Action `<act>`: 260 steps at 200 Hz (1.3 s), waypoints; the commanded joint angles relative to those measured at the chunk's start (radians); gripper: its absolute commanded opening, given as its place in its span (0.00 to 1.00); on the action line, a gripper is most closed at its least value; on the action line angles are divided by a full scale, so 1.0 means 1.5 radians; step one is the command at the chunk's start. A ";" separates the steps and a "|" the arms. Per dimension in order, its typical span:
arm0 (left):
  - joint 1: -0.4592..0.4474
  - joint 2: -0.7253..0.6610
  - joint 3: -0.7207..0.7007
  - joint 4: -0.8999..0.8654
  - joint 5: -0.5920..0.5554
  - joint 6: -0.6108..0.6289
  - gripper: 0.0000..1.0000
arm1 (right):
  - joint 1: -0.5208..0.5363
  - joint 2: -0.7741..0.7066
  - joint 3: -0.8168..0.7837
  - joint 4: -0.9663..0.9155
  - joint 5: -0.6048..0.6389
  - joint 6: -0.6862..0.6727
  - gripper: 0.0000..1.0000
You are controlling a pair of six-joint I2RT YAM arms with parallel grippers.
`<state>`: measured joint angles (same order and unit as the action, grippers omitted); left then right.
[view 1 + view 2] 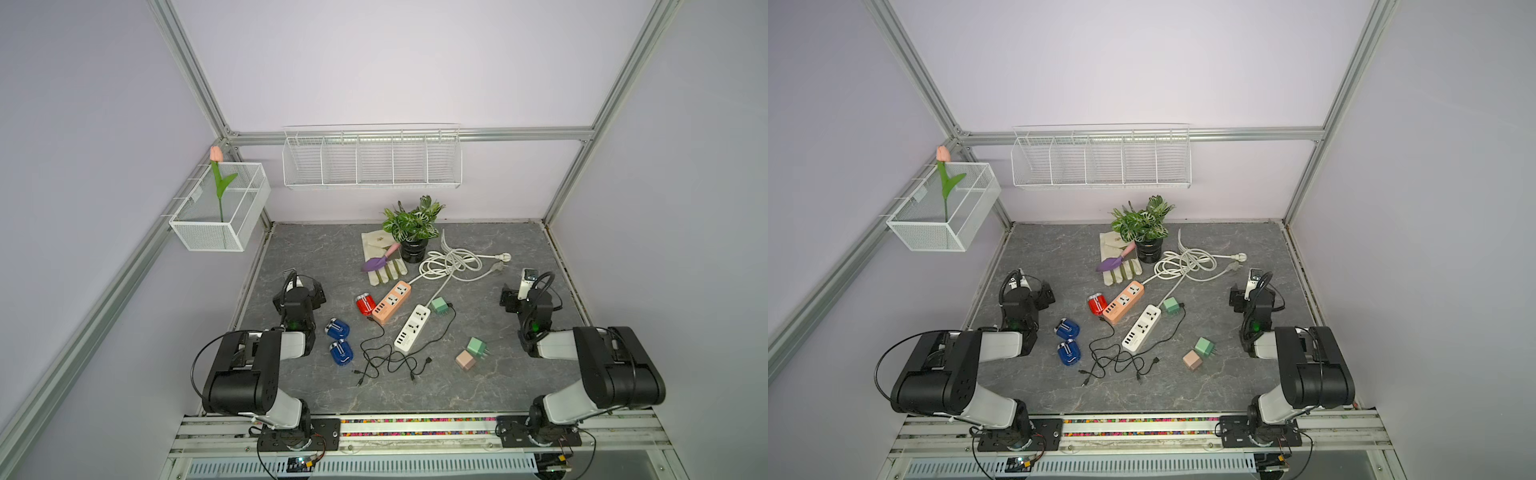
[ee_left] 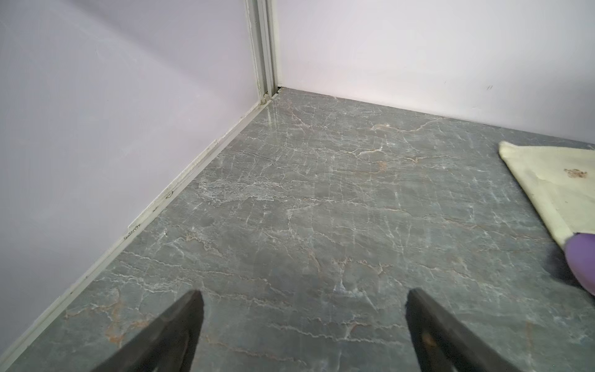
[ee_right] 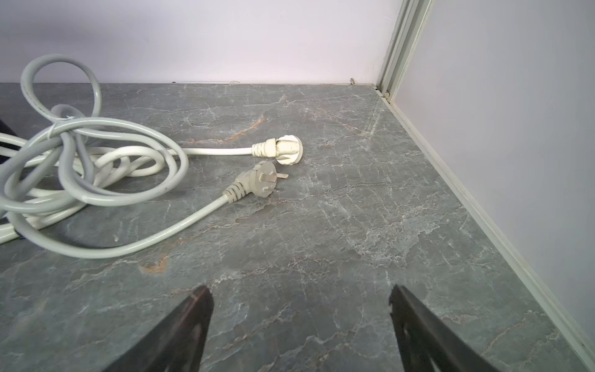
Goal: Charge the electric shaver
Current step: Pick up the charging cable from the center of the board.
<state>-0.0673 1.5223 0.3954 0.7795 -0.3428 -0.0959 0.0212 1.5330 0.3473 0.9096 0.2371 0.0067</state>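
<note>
While left gripper and right gripper hang wide, empty, nothing looks started: red shaver at orange strip's nine o'clock, blue pair near seven, cables loose at six, seemingly unplugged.

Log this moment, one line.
phase: not started | left gripper: open, empty | right gripper: open, empty | red electric shaver: on table beside orange power strip

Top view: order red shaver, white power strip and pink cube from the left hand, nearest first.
1. red shaver, left of centre, closest to the left hand.
2. white power strip, centre of the table.
3. pink cube, right of centre, toward the front.
</note>
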 commanded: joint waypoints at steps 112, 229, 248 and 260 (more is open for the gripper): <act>0.003 -0.010 0.017 -0.002 0.004 0.011 0.99 | 0.001 -0.001 0.004 0.015 -0.012 -0.013 0.89; 0.003 -0.090 0.482 -0.866 0.043 -0.533 0.87 | 0.063 -0.265 0.338 -0.909 -0.106 0.405 0.74; -0.039 -0.091 0.487 -0.891 0.104 -0.541 0.79 | 0.102 -0.236 0.335 -0.937 -0.208 0.422 0.72; -0.070 -0.103 0.467 -0.882 0.150 -0.547 0.75 | 0.119 -0.215 0.306 -0.897 -0.290 0.453 0.72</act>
<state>-0.0982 1.3758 1.1202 -0.3748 -0.3042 -0.8104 0.1558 1.1786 0.8375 -0.3264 0.0666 0.5957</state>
